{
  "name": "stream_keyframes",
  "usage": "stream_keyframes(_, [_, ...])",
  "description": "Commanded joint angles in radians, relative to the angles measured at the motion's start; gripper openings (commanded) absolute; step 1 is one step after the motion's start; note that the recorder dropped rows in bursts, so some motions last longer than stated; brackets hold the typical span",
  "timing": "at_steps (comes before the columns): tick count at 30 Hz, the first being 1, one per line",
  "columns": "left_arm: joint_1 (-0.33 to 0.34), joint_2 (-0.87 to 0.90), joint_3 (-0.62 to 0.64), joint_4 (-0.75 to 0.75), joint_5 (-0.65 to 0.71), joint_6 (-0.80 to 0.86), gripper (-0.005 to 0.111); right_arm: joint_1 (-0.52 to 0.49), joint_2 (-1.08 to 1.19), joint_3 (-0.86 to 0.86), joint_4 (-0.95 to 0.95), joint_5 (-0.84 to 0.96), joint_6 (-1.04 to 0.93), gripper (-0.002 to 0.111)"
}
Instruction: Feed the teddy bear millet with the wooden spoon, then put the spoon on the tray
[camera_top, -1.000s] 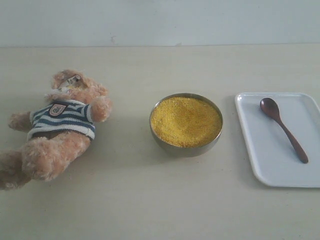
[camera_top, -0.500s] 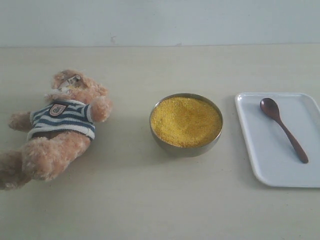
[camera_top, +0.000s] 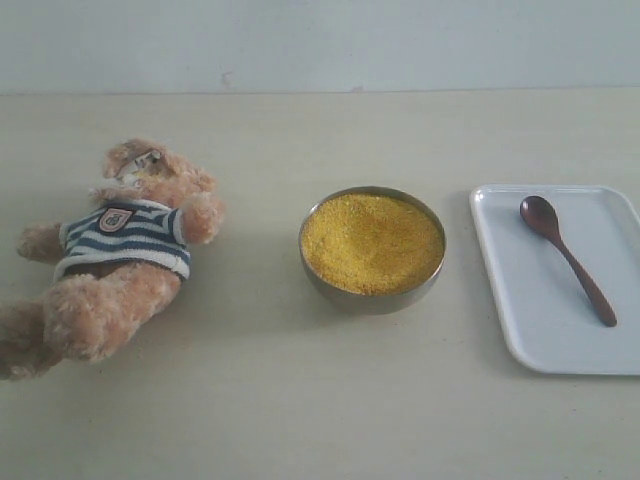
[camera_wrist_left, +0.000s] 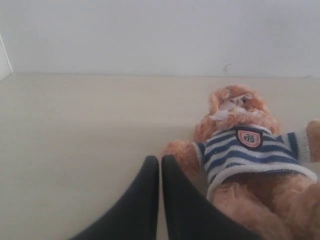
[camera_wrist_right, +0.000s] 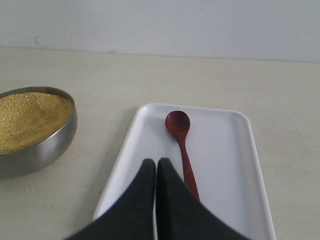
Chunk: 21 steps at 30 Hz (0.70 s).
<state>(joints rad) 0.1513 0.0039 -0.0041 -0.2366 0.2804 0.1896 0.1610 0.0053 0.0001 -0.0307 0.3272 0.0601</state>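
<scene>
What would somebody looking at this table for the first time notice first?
The bright yellow millet heaped in a steel bowl at the middle of the table catches the eye first. To its left in the exterior view, a teddy bear in a striped shirt lies on its back. To its right, a dark wooden spoon lies on a white tray.

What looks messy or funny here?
Only the teddy bear: it lies flopped on its back, aslant, with something pale across its face. The millet sits unspilled in its steel bowl, and the wooden spoon lies neatly on the tray.
</scene>
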Motion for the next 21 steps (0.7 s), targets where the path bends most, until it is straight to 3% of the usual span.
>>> stream_keyframes(1, [0.005,-0.004,0.004,0.073,0.003,-0.051,0.004,-0.003,-0.005,0.000,-0.001,-0.001,0.001,0.000])
stream_keyframes(6, [0.007,-0.004,0.004,0.178,0.004,-0.168,0.004,-0.003,-0.005,0.000,-0.001,-0.001,0.001,0.000])
stream_keyframes(21, [0.007,-0.004,0.004,0.185,0.007,-0.168,0.004,-0.003,-0.005,0.000,-0.001,-0.001,0.001,0.000])
